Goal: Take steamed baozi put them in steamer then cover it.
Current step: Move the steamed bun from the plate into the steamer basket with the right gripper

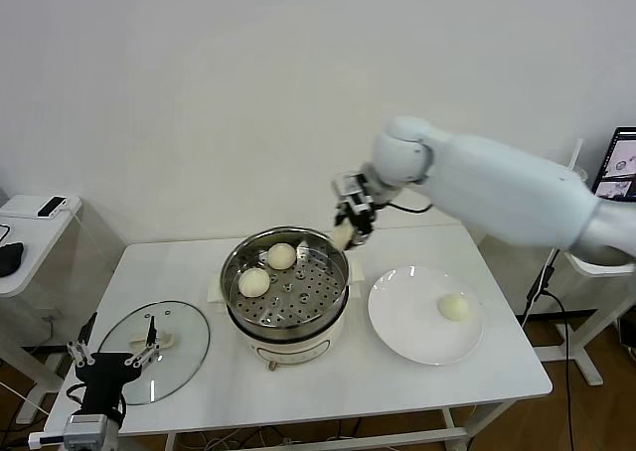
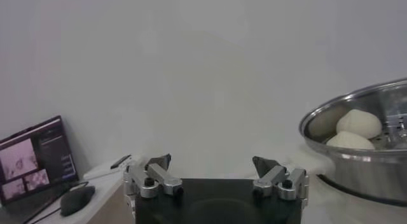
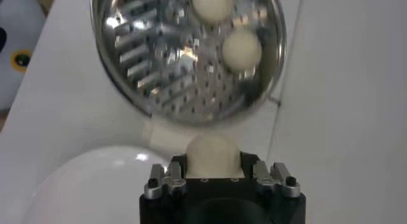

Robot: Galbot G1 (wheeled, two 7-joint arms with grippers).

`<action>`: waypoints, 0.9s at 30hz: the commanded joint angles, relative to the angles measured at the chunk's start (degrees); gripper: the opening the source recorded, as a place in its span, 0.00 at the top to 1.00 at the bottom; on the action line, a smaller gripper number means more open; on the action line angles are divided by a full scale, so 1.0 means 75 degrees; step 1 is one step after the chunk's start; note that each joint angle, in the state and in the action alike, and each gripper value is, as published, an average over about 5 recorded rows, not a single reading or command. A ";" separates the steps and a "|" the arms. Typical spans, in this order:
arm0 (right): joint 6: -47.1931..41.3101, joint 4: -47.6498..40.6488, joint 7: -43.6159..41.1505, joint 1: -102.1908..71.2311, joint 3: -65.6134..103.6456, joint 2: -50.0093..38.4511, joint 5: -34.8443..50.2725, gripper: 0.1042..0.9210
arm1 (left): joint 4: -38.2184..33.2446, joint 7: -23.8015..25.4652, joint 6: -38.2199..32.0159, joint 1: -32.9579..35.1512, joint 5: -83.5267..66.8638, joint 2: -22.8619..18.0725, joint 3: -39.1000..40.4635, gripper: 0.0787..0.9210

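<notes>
At the table's 8 o'clock corner the left gripper hangs idle, fingers spread wide and empty, just beside the cover, which lies flat with its handle up. In the middle stands the steamer, two steamed baozi resting at its 10 and 12 o'clock on the tray. Above its 2 o'clock rim the right gripper pinches a third bun between half-open fingers. A fourth bun sits on the white plate at right. The buns look light, soft and easily dented, so a gentle side grip suits them; being domes, they have no long axis, flat side down.
</notes>
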 commanded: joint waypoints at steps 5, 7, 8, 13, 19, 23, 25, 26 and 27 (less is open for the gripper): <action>0.0704 -0.0499 0.0221 -0.0490 -0.0537 0.2231 0.0091 0.46 | -0.0166 0.0006 0.0011 0.0137 -0.0020 -0.0041 -0.0258 0.12; 0.0964 -0.0483 0.0198 -0.0589 -0.0658 0.2265 -0.0078 0.46 | -0.0194 0.0005 0.0012 0.0149 -0.0035 -0.0059 -0.0294 0.12; 0.1108 -0.0464 0.0230 -0.0624 -0.0724 0.2268 -0.0150 0.46 | -0.0201 0.0005 0.0011 0.0155 -0.0042 -0.0068 -0.0310 0.12; 0.1695 -0.0315 0.0340 -0.0778 -0.0993 0.2236 -0.0569 0.46 | -0.0198 0.0003 0.0004 0.0159 -0.0088 -0.0118 -0.0382 0.12; 0.2219 -0.0280 0.0328 -0.0850 -0.1131 0.2220 -0.0929 0.46 | -0.0204 0.0001 0.0004 0.0144 -0.0109 -0.0150 -0.0406 0.12; 0.2471 -0.0196 0.0287 -0.0857 -0.1159 0.2181 -0.0999 0.46 | -0.0191 -0.0001 0.0001 0.0145 -0.0122 -0.0159 -0.0413 0.12; 0.2577 -0.0163 0.0255 -0.0864 -0.1162 0.2160 -0.1059 0.46 | -0.0185 -0.0002 0.0001 0.0143 -0.0127 -0.0163 -0.0413 0.12; 0.2626 -0.0148 0.0231 -0.0863 -0.1165 0.2145 -0.1082 0.46 | -0.0185 -0.0002 0.0001 0.0142 -0.0129 -0.0166 -0.0412 0.12; 0.2664 -0.0136 0.0212 -0.0862 -0.1167 0.2130 -0.1096 0.46 | -0.0187 -0.0002 0.0001 0.0142 -0.0130 -0.0168 -0.0410 0.12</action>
